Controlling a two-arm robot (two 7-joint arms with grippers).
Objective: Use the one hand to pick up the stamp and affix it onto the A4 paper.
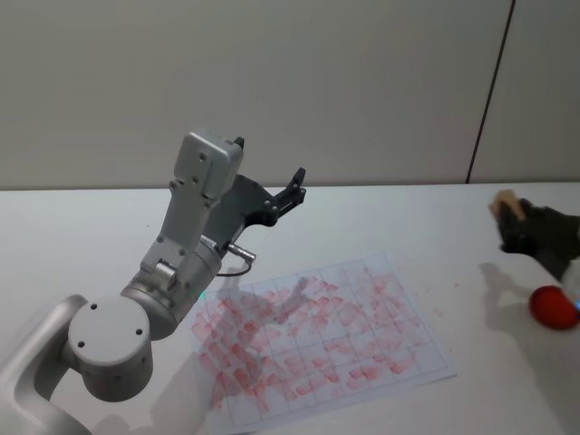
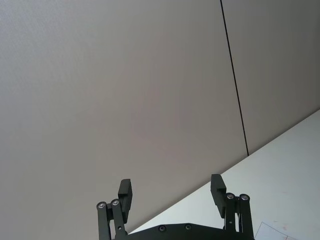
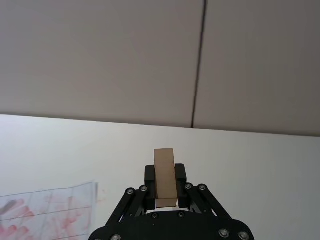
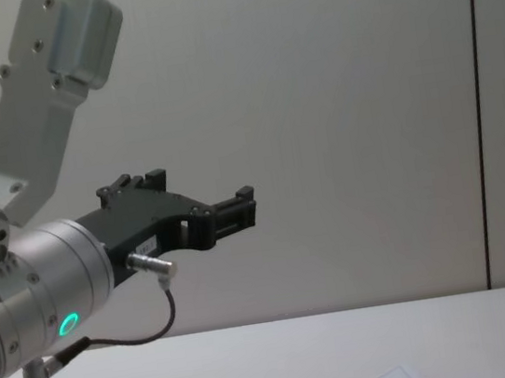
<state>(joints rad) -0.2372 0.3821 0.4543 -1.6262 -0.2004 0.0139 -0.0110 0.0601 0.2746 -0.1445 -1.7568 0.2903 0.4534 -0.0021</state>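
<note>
Right gripper (image 3: 165,177), clamped on the stamp (image 3: 164,162) above the tabletop (image 1: 435,236), appeared mid-carry, needing transfer over the A4 paper (image 1: 326,349) and a downward press; left gripper (image 2: 171,187) stood idle, apart.

Lab, bare white table (image 1: 408,217), plain wall (image 1: 272,72)

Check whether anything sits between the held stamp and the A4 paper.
Nothing visible. The right gripper holds the stamp right of the A4 paper, bare table between. The left arm looms over the sheet's left part.
</note>
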